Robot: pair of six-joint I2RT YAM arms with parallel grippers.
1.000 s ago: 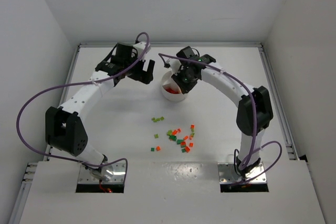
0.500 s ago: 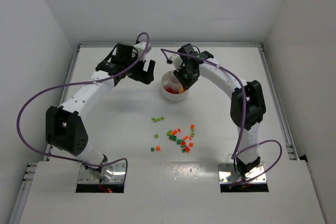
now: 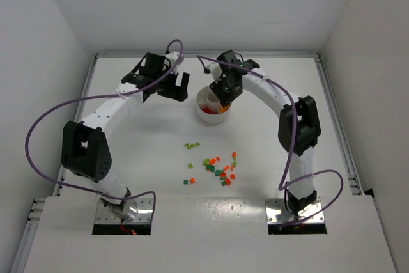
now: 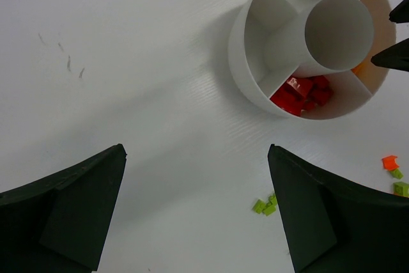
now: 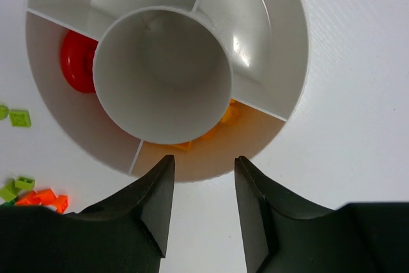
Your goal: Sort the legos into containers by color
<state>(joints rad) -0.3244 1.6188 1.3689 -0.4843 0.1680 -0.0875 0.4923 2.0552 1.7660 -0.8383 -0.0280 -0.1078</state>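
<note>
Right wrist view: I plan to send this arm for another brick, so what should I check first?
1. Right tool empty, jaws apart: ok.
2. Orange bricks lie in the compartment below it: ok.
3. Red bricks sit in a separate compartment: ok.
4. Left tool open, apart from the dish: ok.
5. Table free of loose bricks: not ok, a scatter lies there.

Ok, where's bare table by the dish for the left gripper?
Bare table left of the white dish, under the open left gripper. Crowded: lime bricks and mixed brick scatter toward the bases; right gripper over the orange compartment.
</note>
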